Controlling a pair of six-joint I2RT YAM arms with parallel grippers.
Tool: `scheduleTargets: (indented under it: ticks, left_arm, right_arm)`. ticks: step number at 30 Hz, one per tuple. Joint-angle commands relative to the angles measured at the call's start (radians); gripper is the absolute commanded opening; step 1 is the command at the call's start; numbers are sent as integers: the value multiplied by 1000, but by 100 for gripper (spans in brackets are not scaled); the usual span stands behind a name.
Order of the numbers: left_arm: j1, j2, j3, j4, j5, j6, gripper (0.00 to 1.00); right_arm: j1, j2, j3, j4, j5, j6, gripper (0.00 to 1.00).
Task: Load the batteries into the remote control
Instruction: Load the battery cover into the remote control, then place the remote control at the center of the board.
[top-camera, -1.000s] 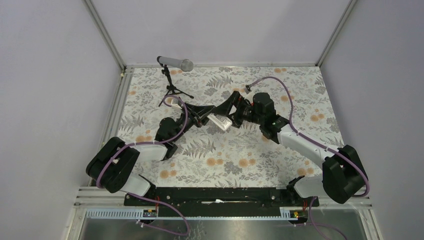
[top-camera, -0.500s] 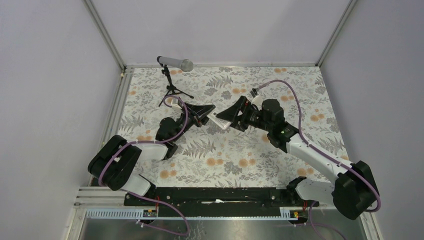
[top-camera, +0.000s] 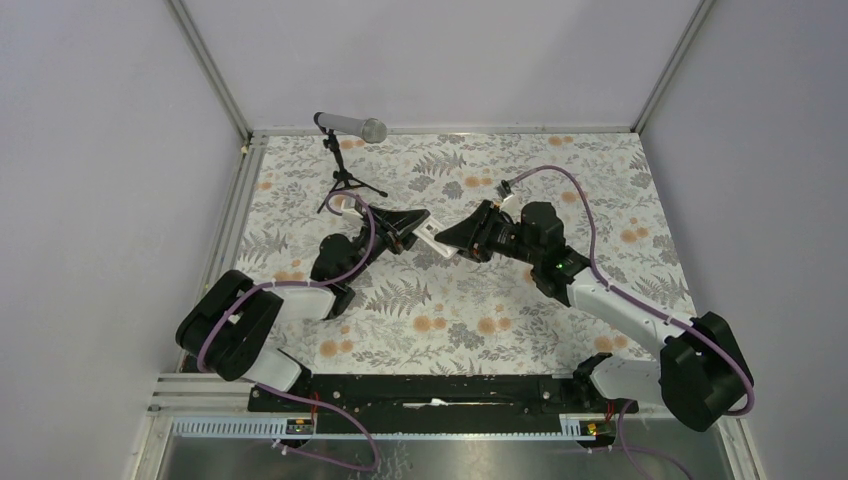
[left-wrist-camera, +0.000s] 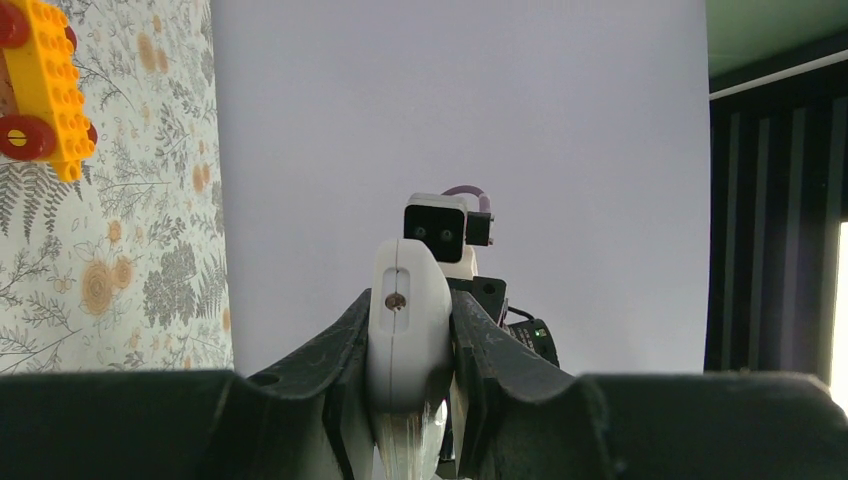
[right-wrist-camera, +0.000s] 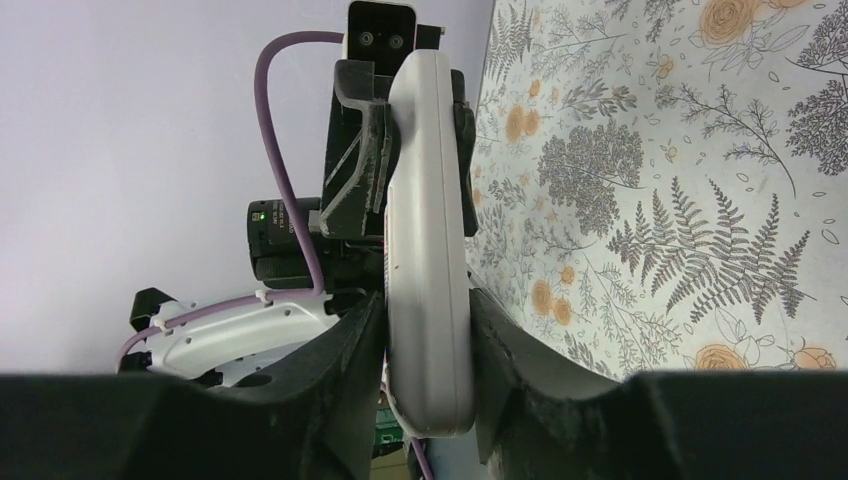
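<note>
Top external: both arms reach inward over the grey-and-orange floral-print tablecloth (top-camera: 480, 310) and meet approx mid-table, a bit toward the far side. A slim white plastic rectangular remote control (top-camera: 437, 243) spans the gap btwn the two grippers, one end in each. Cannot tell from this view whether it is clear of the cloth.

Left gripper (top-camera: 420, 229): clenched on the remote control. Left wrist view: the remote's rounded white end, w/ a small screw in it, sits wedged btwn the black left fingers (left-wrist-camera: 335, 350). Both fingers touch its sides. The right wrist's camera housing shows straight beyond it.

Right gripper (right-wrist-camera: 428, 345): closed in on the remote control, grasping it. Right wrist view: remote seen edge-on, running away from the lens. The black right fingers (right-wrist-camera: 350, 350) press on both broad faces at the near end, no gap visible on either side. The far end is pinched in the left gripper, w/ the left wrist camera just past it.

Other items:
- Grey-headed microphone on a small black tripod stand (top-camera: 348, 150), far-left part of the cloth, beyond the left arm.
- Yellow toy brick car w/ red wheels (left-wrist-camera: 40, 80), lying on the cloth. Seen only in the upper left corner of the left wrist view.
- Purple cable (top-camera: 575, 190) looping along the right arm; a similar one on the left arm.
</note>
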Motion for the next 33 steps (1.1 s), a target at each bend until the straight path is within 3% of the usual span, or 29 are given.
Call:
scheduleTargets:
  ticks: [1,3,6,7,8,15,18,23,27,33]
  left_arm:
    - [-2,-35,48,113,10,1,0]
    - [-2,-43,50,92,16,19,0]
    - [2,-65,47,43,35,77,0]
    - [7,-74,44,18,48,101,0]
    - [14,-82,39,4,71,124,0]
    - [89,-118,60,-105,313,310,0]
    - [90,-153,92,-282,391,451,0]
    - [86,-180,139,-610,367,664,0]
    - [82,-175,161,-621,402,721,0]
    - [71,-124,261,-625,633,761,0]
  right_arm:
    - [-5,21,-24,5,1,12,41]
    - [-4,16,-19,-3,-1,6,51]
    - [-6,-6,23,-39,13,-34,87]
    - [-8,-15,36,-43,13,-57,96]
    - [-15,-24,54,-54,12,-76,99]
    - [-78,-72,96,-60,-167,-268,100]
    - [-83,-81,94,-67,-262,-338,100]
    - [-83,-78,105,-258,-211,-475,99]
    - [-83,-87,32,-209,-264,-562,99]
    - [-80,-10,-8,-3,-466,-534,95]
